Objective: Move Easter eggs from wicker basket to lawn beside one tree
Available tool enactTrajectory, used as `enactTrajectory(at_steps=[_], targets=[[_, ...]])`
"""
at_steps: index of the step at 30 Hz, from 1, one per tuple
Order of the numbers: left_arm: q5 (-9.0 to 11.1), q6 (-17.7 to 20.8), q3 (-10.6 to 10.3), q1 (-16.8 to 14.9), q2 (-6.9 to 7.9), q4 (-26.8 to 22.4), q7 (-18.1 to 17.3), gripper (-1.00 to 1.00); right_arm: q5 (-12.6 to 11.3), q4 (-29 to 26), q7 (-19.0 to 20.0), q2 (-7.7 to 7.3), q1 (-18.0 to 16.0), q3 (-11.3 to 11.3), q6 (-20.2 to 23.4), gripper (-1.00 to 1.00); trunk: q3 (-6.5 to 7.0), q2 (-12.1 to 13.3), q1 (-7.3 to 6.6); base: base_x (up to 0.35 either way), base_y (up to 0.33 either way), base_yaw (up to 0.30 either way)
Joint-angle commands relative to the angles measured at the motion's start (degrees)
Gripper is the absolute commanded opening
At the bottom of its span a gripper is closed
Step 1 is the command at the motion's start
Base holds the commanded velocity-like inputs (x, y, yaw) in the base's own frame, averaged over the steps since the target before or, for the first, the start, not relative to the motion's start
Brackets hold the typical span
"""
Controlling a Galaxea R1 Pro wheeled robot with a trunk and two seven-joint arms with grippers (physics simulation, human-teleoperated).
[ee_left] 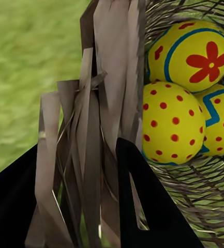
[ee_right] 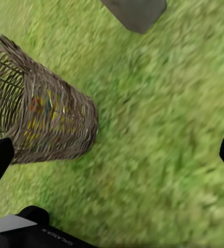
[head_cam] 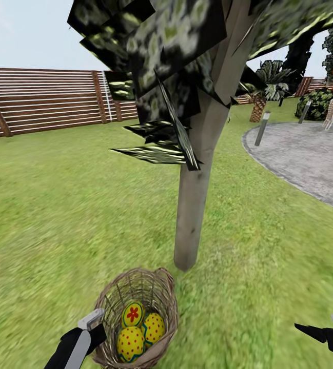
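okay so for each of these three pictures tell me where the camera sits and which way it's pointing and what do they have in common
Head view: on the robot's head, looking forward and down at the tree and wicker basket on the lawn; left gripper and right gripper show at the bottom.
Left wrist view: near the left gripper, facing the basket rim and the three Easter eggs; dark fingers straddle the wicker wall.
Right wrist view: near the right gripper, looking down at grass; fingertips at the edges.
Shared: all three show the basket.
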Motion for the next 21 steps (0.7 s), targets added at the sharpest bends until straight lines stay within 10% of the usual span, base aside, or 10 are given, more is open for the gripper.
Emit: enactTrajectory(at_steps=[1,21], targets=[[0.7,0.1,0.1,0.0,-0.04,-0.1,0.4,-1.00,0.0,0.0,0.2,0.01,0.0,-0.2,0.6,1.00,-0.23,-0.4,0.22,0.000,0.000,0.000],[0.8,0.2,0.3,0.0,-0.04,-0.2,0.4,-1.00,0.0,0.0,0.1,0.01,0.0,-0.1,0.6,1.00,-3.28,-7.3,3.95,0.000,0.000,0.000]])
